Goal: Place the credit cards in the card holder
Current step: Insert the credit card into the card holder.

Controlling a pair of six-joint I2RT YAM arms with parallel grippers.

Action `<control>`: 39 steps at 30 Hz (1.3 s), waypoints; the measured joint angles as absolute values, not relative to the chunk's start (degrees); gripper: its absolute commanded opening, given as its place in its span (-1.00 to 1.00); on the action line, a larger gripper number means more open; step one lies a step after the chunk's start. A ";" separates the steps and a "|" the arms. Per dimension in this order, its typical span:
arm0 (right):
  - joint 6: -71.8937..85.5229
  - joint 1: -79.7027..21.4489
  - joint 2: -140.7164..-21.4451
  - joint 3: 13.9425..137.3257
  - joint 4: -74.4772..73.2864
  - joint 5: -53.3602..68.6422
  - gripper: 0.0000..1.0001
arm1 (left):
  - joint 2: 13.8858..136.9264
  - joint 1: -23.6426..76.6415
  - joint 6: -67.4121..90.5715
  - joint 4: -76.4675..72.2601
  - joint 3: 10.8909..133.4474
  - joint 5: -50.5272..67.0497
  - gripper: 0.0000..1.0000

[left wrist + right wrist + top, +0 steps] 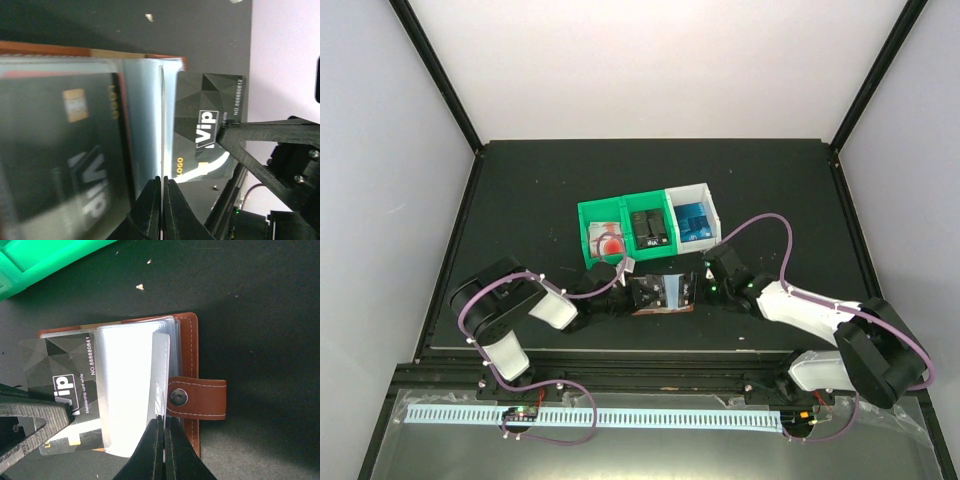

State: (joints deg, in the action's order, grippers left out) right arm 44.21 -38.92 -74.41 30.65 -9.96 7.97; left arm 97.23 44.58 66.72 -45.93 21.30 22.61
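Card holder [187, 340] open, right wrist shows tab [202, 399]

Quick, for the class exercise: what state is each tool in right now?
Left tool: closed, seemingly pinching a clear pocket leaf of the card holder.
Right tool: closed, pinching a Vip card.

**Card holder half hidden**

In the left wrist view the card holder [142, 110] runs off the left and bottom edges, and the black card [75, 150] in its near clear pocket is a blur (only "Vip" and a gold chip show). Right of the holder, a black bracket [260, 145] covers part of a second black card [200, 115]. From above, the left gripper [623, 297] and right gripper [703, 288] cover the holder's ends. The bins [620, 203] beyond it hold contents too small to read.
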 measured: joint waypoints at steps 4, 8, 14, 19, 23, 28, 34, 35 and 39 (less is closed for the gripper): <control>43.86 -38.92 -73.67 32.08 -12.80 6.98 -0.98 | 97.47 44.47 67.53 -48.45 21.30 24.08 -0.97; 43.66 -38.92 -72.03 33.63 -16.64 5.61 -0.98 | 99.79 44.38 68.16 -50.63 21.76 25.74 -0.97; 43.05 -38.92 -71.29 34.92 -19.70 4.36 -0.98 | 101.27 44.38 68.69 -50.89 21.80 25.52 -0.97; 41.36 -38.92 -71.29 35.20 -20.82 3.68 -0.98 | 100.14 44.38 69.25 -51.62 19.66 23.86 -0.97; 38.61 -38.92 -71.61 36.38 -22.83 2.24 -0.97 | 97.32 44.38 69.28 -50.68 17.91 22.13 -0.97; 35.18 -38.92 -73.67 37.58 -24.32 0.91 -0.97 | 96.29 44.38 69.28 -49.76 17.89 21.58 -0.97; 33.28 -39.18 -75.77 38.50 -24.25 1.15 -0.97 | 97.06 44.38 69.45 -49.36 18.41 21.61 -0.97; 33.23 -39.27 -75.83 38.52 -24.05 1.23 -0.97 | 97.65 44.38 69.54 -49.63 18.76 21.65 -0.97; 33.28 -39.72 -76.01 38.52 -23.29 1.65 -0.97 | 99.61 44.38 69.95 -51.31 19.53 22.41 -0.97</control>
